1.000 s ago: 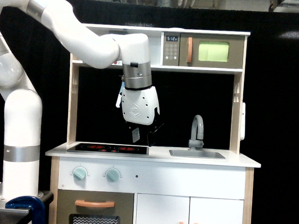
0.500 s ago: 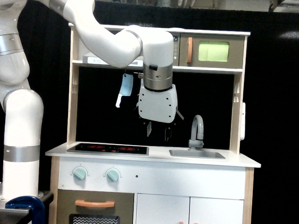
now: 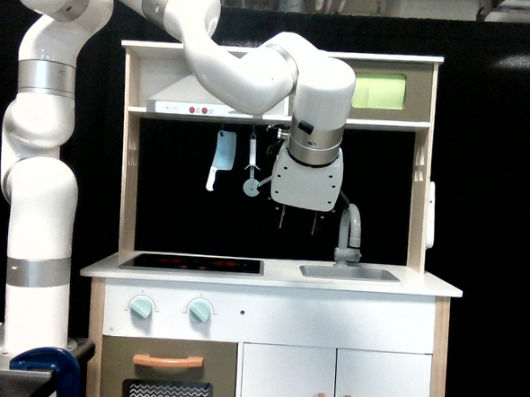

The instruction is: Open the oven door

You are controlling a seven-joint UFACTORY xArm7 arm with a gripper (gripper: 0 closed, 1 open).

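The oven door [image 3: 381, 92] sits at the top right of the toy kitchen, a grey-brown panel with a lime-green window, lying flush with its frame. Its orange handle and the keypad are hidden behind the arm's white wrist [image 3: 324, 85]. My gripper [image 3: 299, 223] hangs below that wrist, pointing down, under the shelf and just to the exterior view's left of the faucet. Its two dark fingers [image 3: 283, 219] stand apart with nothing between them, so it is open.
A grey faucet [image 3: 349, 231] and a sink [image 3: 349, 273] lie close to the gripper's right. A blue cleaver [image 3: 221, 158] and a small utensil [image 3: 251, 172] hang under the shelf. Below are the hob [image 3: 192, 263], the larger lower door [image 3: 168, 374] and white cupboard doors [image 3: 335, 383].
The arm has swung towards the exterior view's right and risen. The gripper went from above the hob to beside the faucet, and the wrist now covers the door's handle and the keypad.
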